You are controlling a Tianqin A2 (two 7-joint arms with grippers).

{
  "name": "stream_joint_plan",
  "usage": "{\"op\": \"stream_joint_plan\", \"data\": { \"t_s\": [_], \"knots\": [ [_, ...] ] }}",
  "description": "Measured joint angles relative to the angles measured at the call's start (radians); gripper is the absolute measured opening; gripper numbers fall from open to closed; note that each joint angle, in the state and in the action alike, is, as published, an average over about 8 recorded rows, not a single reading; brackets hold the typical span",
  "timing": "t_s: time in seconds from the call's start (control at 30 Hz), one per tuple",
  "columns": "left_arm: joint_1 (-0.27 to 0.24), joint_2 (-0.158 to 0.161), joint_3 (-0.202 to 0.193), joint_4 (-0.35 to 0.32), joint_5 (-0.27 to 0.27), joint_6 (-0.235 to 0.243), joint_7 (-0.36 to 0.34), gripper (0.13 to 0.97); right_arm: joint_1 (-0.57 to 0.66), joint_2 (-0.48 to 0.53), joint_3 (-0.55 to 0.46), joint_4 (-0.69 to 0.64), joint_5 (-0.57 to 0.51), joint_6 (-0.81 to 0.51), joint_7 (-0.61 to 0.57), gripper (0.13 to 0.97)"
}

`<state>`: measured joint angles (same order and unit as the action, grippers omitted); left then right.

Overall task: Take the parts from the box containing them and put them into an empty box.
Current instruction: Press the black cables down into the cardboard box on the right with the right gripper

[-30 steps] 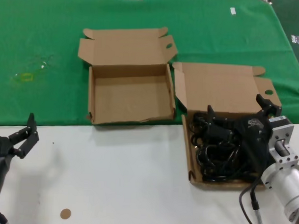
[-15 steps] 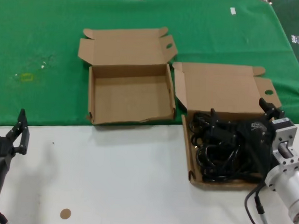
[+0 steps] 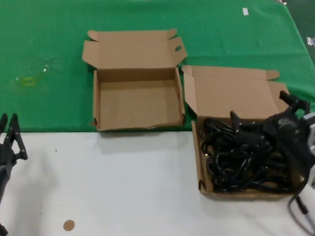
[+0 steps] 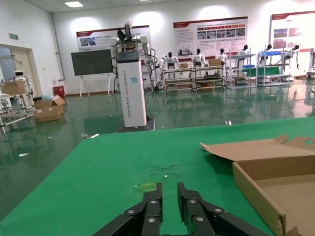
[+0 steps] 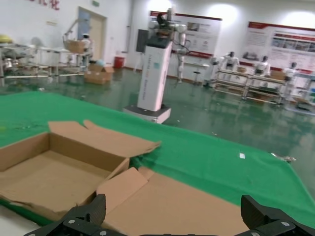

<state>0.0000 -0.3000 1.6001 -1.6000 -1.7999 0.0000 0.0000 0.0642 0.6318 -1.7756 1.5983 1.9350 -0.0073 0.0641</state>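
Over the full box's right side: right claw (image 3: 261, 117) spread wide, grasping nothing | just beneath: parts (image 3: 239, 162) tangled in the box containing them (image 3: 201, 168) | left of that: an empty box (image 3: 137, 104) | step: reach-in before first pick | next: lower, clench on one cord | bench's left edge: left claw (image 3: 6, 138) nearly clenched, idle

empty box (image 3: 137, 102) left of the box of cords (image 3: 204, 174) – cords (image 3: 244, 162) inside, lids behind
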Motion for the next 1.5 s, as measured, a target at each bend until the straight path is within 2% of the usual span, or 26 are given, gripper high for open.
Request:
{"op": "stream_joint_plan", "data": {
  "t_s": [0.17, 0.37, 0.53, 0.67, 1.07, 1.5],
  "knots": [
    [0.0, 0.0, 0.0, 0.0, 0.0, 0.0, 0.0, 0.199, 0.039, 0.138, -0.034, 0.008, 0.01, -0.066, 0.066, 0.966],
    [0.0, 0.0, 0.0, 0.0, 0.0, 0.0, 0.0, 0.17, 0.09, 0.285, -0.05, 0.003, -0.012, -0.218, 0.115, 0.966],
    [0.0, 0.0, 0.0, 0.0, 0.0, 0.0, 0.0, 0.153, 0.142, 0.36, -0.052, -0.011, -0.046, -0.368, 0.096, 0.966],
    [0.0, 0.0, 0.0, 0.0, 0.0, 0.0, 0.0, 0.153, 0.186, 0.399, -0.056, -0.027, -0.073, -0.497, 0.036, 0.966],
    [0.0, 0.0, 0.0, 0.0, 0.0, 0.0, 0.0, 0.152, 0.358, 0.426, -0.111, -0.12, -0.18, -0.853, -0.174, 0.966],
    [0.0, 0.0, 0.0, 0.0, 0.0, 0.0, 0.0, 0.152, 0.526, 0.343, -0.185, -0.255, -0.328, -1.001, -0.331, 0.966]
  ]
}}
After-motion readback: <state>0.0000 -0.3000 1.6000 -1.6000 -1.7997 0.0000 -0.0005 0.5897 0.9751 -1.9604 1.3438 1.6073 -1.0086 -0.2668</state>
